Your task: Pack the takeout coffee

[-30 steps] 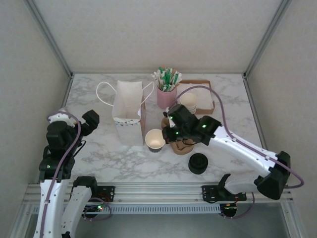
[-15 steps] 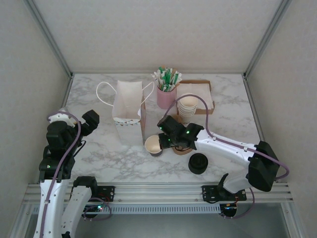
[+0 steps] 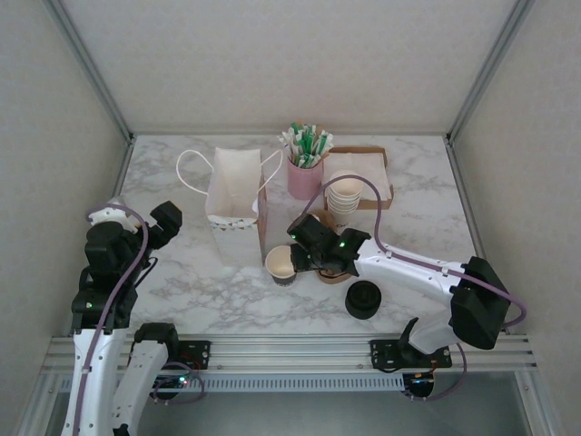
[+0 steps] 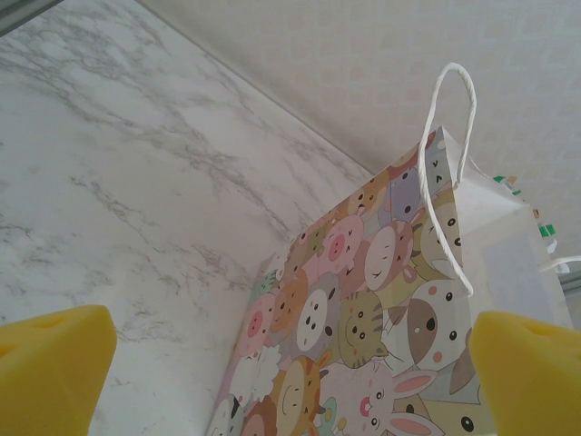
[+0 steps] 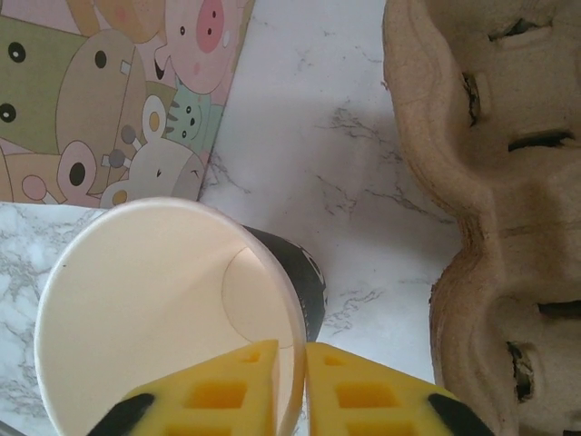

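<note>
A single lidless cream paper cup [image 3: 281,263] with a dark outer wall [image 5: 295,272] stands just right of the white paper bag [image 3: 234,204]. The bag's side carries cartoon animals [image 4: 381,300]. My right gripper [image 3: 296,258] is opening at the cup's rim [image 5: 291,350], with one yellow pad inside the cup and one outside. My left gripper [image 3: 168,218] hangs open to the left of the bag [image 4: 290,381], with nothing between its pads. A lidded takeout coffee is out of view.
A brown pulp cup carrier [image 3: 338,270] lies right of the cup [image 5: 490,182]. A stack of black lids [image 3: 363,300] sits nearer the front. At the back are stacked cups [image 3: 345,195] in a cardboard tray [image 3: 386,173] and a pink holder of stirrers [image 3: 306,173].
My right arm has moved lower. The left arm has not moved.
</note>
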Available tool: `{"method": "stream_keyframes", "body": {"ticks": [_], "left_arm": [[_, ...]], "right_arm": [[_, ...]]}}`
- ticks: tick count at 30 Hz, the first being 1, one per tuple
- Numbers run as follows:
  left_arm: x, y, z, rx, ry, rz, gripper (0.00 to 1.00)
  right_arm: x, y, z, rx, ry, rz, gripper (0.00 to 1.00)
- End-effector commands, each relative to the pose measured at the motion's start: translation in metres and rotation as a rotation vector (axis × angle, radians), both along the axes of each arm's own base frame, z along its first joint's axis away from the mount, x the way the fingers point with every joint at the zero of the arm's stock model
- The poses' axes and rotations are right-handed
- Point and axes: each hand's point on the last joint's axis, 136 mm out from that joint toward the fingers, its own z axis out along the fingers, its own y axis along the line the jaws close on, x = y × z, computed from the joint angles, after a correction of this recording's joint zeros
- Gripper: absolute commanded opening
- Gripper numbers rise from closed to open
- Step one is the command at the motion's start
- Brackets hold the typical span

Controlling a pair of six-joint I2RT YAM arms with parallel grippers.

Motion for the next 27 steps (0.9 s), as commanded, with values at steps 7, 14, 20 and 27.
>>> {"method": "stream_keyframes", "body": {"ticks": [7,14,20,27], "left_arm": [[-0.002,0.001,0.002,-0.010,-0.020,0.005,1.00],[-0.003,0.001,0.003,-0.011,-0.023,0.006,1.00],[-0.003,0.001,0.003,-0.015,-0.024,0.004,1.00],[-0.003,0.000,0.002,-0.020,-0.026,-0.001,1.00]], "right_arm": [[0.003,-0.006,0.027,-0.027,-0.060,-0.001,0.48],[0.000,-0.040,0.072,-0.092,-0.138,-0.018,0.60],[-0.020,-0.104,0.096,-0.176,-0.152,-0.112,0.66],[-0.046,-0.171,0.084,-0.259,-0.112,-0.273,0.74]]}}
